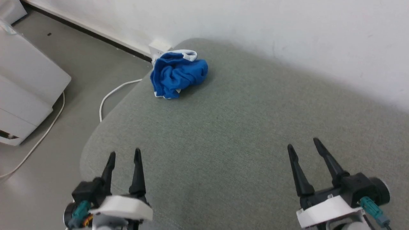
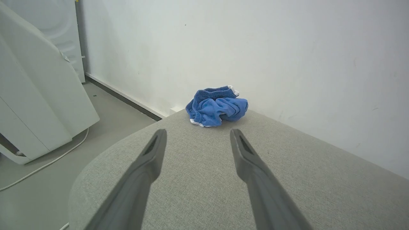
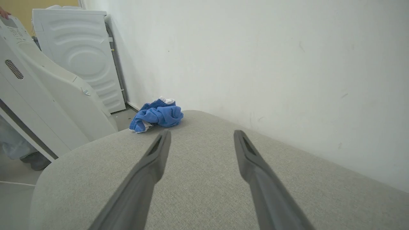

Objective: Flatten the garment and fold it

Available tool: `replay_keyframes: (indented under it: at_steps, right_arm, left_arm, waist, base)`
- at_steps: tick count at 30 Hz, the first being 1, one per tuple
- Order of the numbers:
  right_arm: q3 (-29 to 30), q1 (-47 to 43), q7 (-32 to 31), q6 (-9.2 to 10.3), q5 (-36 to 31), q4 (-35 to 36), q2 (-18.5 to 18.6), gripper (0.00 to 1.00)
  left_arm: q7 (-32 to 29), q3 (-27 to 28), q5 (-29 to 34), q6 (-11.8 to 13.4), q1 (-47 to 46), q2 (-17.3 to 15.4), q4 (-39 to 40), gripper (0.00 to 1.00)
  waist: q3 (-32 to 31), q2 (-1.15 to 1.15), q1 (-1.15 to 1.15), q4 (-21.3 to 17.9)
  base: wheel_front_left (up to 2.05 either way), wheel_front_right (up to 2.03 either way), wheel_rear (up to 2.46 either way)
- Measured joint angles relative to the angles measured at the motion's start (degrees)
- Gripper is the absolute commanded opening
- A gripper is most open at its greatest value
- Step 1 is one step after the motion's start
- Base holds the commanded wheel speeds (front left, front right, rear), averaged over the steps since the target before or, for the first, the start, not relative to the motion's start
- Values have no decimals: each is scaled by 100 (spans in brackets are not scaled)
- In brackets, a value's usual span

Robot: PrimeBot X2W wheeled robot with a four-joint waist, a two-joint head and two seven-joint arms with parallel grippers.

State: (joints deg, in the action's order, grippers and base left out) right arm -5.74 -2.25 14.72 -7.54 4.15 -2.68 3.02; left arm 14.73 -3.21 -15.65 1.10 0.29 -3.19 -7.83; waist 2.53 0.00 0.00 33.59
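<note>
The garment (image 1: 177,74) is a crumpled ball of royal-blue fabric with white trim, lying at the far left corner of a grey-green padded surface (image 1: 230,134). It shows ahead of the fingers in the left wrist view (image 2: 217,106) and to the upper left in the right wrist view (image 3: 157,115). My left gripper (image 1: 124,152) hovers open over the near left of the surface, well short of the garment. Over the near right, my right gripper (image 1: 303,143) is open too, with nothing between its fingers.
A white wall (image 1: 287,32) runs close behind the surface. On the grey floor to the left stand white appliances (image 1: 22,92) and a trailing white cable (image 1: 108,95), with a wall socket (image 1: 158,48) just behind the garment. A person's hand (image 3: 3,13) rests on one appliance.
</note>
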Motion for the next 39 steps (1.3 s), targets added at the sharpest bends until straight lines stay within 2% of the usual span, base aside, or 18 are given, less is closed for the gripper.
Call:
replay_keyframes:
  at_steps: [3, 7, 12, 19, 25, 30, 34, 37, 38, 39]
  right_arm:
    - [55, 174, 1, 0, -222, 178, -1, 100]
    - [-24, 342, 1, 0, -364, 383, 78, 100]
    - [29, 523, 1, 0, -467, 762, 222, 100]
    - [-13, 762, 1, 1, -480, 1194, 393, 100]
    - [-56, 973, 1, 1, -477, 1391, 383, 100]
    - [-110, 1028, 1, 1, -477, 1449, 310, 100]
    - [-144, 1042, 1, 1, -476, 1466, 263, 100]
    - [-119, 1046, 1, 1, -476, 1480, 238, 100]
    - [-111, 1046, 1, 1, -476, 1479, 236, 100]
    - [-103, 1047, 1, 1, -476, 1475, 234, 100]
  left_arm:
    - [0, 24, -207, -13, -501, -1, -254, 100]
    - [-1, 19, -191, -220, -1432, -33, -833, 100]
    - [-179, 49, -141, -477, -2696, -454, -1384, 100]
    - [-1567, -9, -164, -712, -4196, -1290, -2626, 100]
    - [-2560, -42, -387, -800, -5256, -1901, -3546, 100]
    - [-3367, -57, -643, -818, -5811, -2283, -4155, 100]
    - [-4525, -67, -1010, -818, -6037, -2434, -4667, 100]
    - [-5430, -120, -1274, -817, -6303, -2717, -4717, 100]
    - [-5620, -131, -1359, -817, -6328, -2797, -4693, 64]
    - [-5776, -174, -1436, -817, -6341, -2871, -4630, 3]
  waist:
    - [233, 0, 0, -69]
    - [640, 0, 1, -209]
    - [1218, 0, 2, -465]
    - [1974, 0, 2, -906]
    - [2511, 0, 1, -1385]
    - [2896, 0, 1, -1785]
    - [3150, 0, 1, -2084]
    - [3297, 0, -1, -2269]
    - [3337, 0, -1, -2321]
    - [3371, 0, -1, -2370]
  base:
    - [0, 0, 0]
    - [0, 0, 0]
    - [0, 0, 0]
    - [0, 0, 0]
    - [0, 0, 0]
    - [0, 0, 0]
    - [0, 0, 0]
    - [0, 0, 0]
    - [0, 0, 0]
    - [0, 0, 0]
